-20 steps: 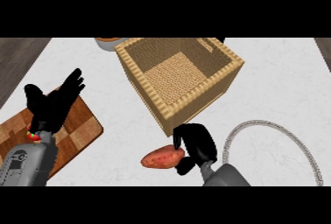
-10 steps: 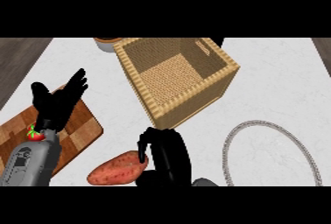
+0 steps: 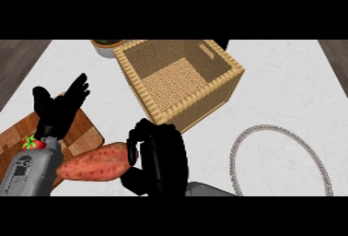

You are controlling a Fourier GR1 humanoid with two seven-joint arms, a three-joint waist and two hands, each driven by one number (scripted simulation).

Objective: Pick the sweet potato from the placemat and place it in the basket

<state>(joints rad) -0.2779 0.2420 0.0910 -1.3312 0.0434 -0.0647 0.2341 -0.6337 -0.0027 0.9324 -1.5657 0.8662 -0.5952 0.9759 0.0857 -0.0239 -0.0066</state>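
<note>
The right hand (image 3: 159, 159) has its fingers curled round one end of the sweet potato (image 3: 92, 167). The fingers wrap that end and the thumb sits on the other side, so the sweet potato does not slip out. Most of the sweet potato sticks out to the left of the hand, long and orange.

The sweet potato is low in the head view, close to the robot. It looks lifted up off the worktop (image 3: 285, 92), but that is hard to tell for sure. It is not in the basket (image 3: 204, 103) yet. The basket stands farther back, just past the right hand, with its open top facing up. Nothing shows inside it, so there is room.

A thin grey ring (image 3: 235, 159) lies on the worktop at the right. It may be the edge of the placemat. The sweet potato is well apart from it now, so the picking-up part looks done.

I think the next job is to carry the sweet potato up and over the near rim of the basket. The rim is tall, so the hand must go high enough not to bump it.

The left hand (image 3: 58, 110) rests at the left with fingers straight and open, holding nothing. It stays out of the way above a wooden board (image 3: 81, 133), where a small red thing (image 3: 34, 144) sits.
</note>
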